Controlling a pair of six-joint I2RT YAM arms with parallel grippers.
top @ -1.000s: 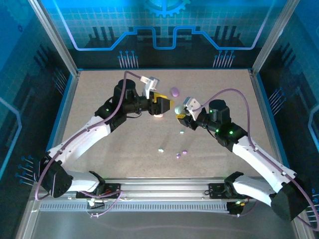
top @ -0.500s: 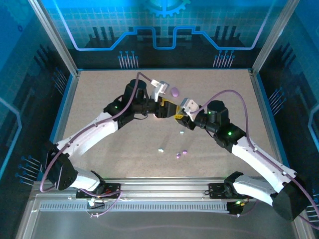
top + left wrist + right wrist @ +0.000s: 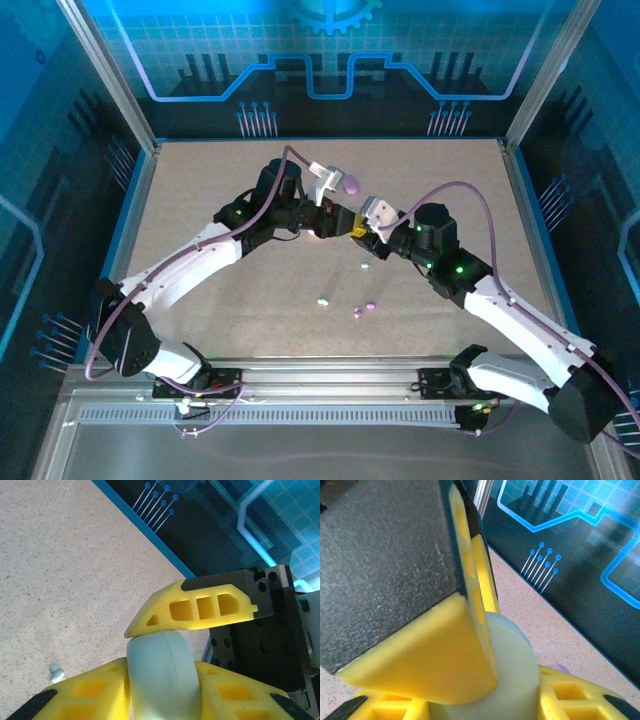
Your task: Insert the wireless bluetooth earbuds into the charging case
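Note:
A mint-green charging case hangs above the middle of the table, held from both sides. My left gripper is shut on it, a yellow finger pressing each flank. My right gripper is shut on the same case, and one of its fingers lies across the case's top. In the top view the two grippers meet tip to tip and hide the case. Loose earbuds lie on the table nearer me: a mint earbud, a pale earbud and two purple earbuds.
A purple oval case lies just beyond the grippers. A small mint earbud rests on the speckled tabletop below the held case. Blue rails edge the table, with a dark patterned wall at the back.
My left arm has swung right to meet the right gripper, and its jaws have closed on the mint case. The right arm has barely moved.

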